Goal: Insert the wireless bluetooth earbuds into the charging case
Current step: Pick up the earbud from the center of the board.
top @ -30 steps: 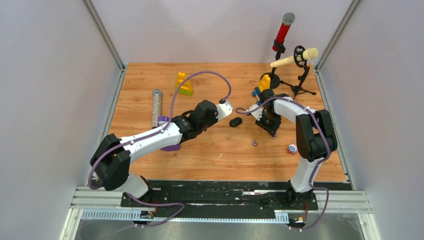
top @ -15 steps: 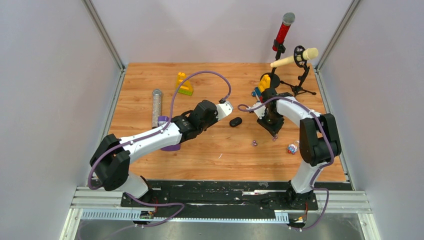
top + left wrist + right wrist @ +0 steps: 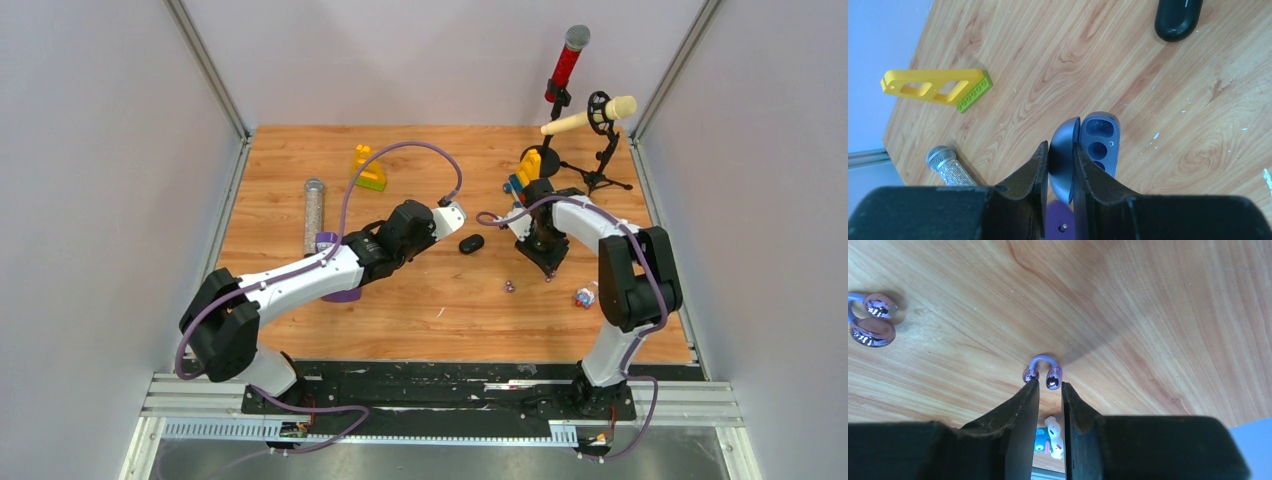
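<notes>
The purple clip earbud (image 3: 1042,368) lay on the counter (image 3: 1148,315) right at the tips of the right end effector (image 3: 1050,383). In the right wrist view its arch pointed to 12 o'clock and its two beads sat at the fingertips. The jaws stood narrowly apart, and whether they pinched the earbud could not be told. A second purple earbud (image 3: 870,322) lay apart, at 10 o'clock from the first. Toward 9 o'clock in the top view, the left end effector (image 3: 1061,150) was clamped on the lid of the open charging case (image 3: 1100,142), whose bare wells faced outward. A closed black case (image 3: 1178,17) sat at 1 o'clock from it in the left wrist view. The step in hand looked like the pickup of the first earbud. The next move called for a sure pinch on so small a piece, a lift, a carry across to the held case, and seating the earbud in a well
</notes>
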